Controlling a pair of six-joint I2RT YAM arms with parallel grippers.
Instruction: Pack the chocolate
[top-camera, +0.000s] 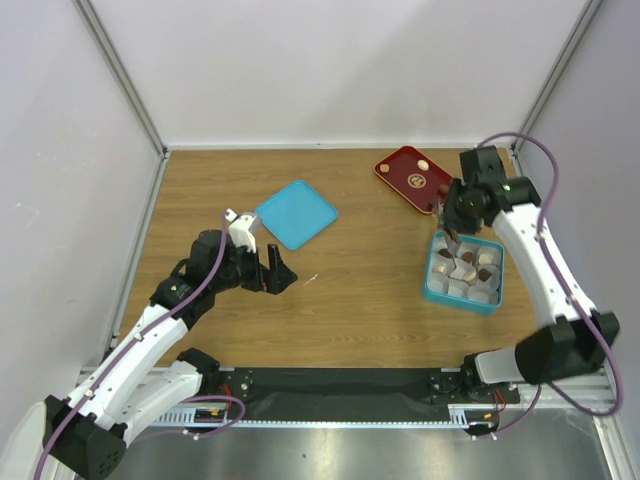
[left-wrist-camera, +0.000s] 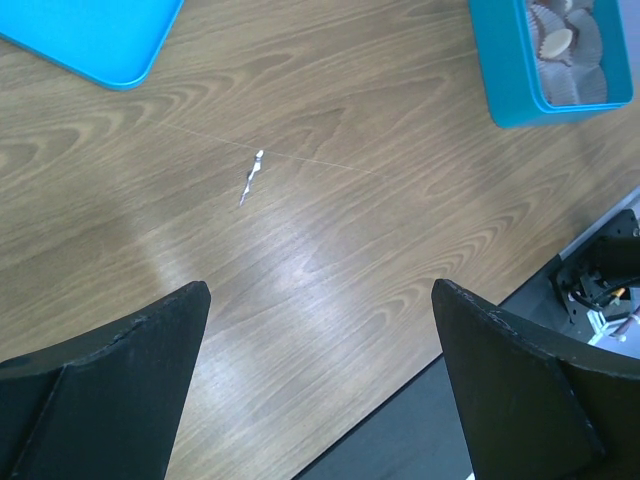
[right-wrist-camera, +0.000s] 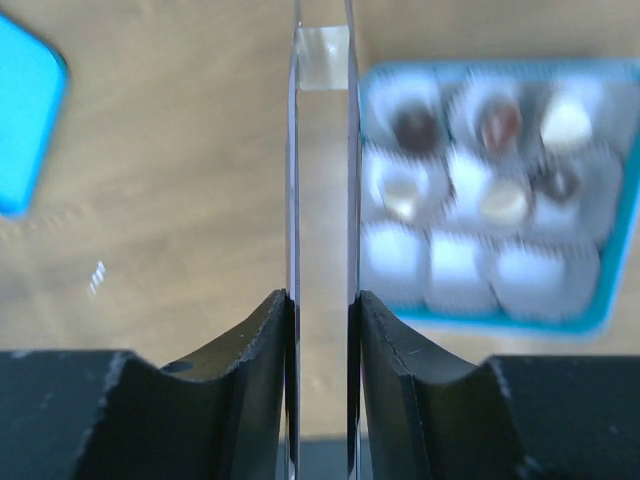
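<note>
— Over at the far right of the surface, what has the right gripper (right-wrist-camera: 322, 300) got hold of?

— A pair of clear tongs (right-wrist-camera: 321, 170). Its jaws are closed partway, pinched on the two blades. I'd guess that's because each chocolate is far too small for those fat fingers. I can see a pale piece between the blades.

— And where's the chocolate (right-wrist-camera: 500, 122)?

— About six pieces sit in paper cups in the teal box (top-camera: 460, 302), just beside the tongs. One row of three cups looks empty. A few pieces lie on the red tray (top-camera: 395, 165) behind.

— So the arm hangs between tray and box?

— Yes, a short hop either way. I'd judge a piece from the tray is the next fetch.

— The left gripper (left-wrist-camera: 320, 290)?

— Wide open, holding nothing, well above bare wood near a white scrap (left-wrist-camera: 250, 177), well apart from the box. The flat teal lid (top-camera: 296, 213) lies beyond it, presumably parked there until packing ends.
</note>
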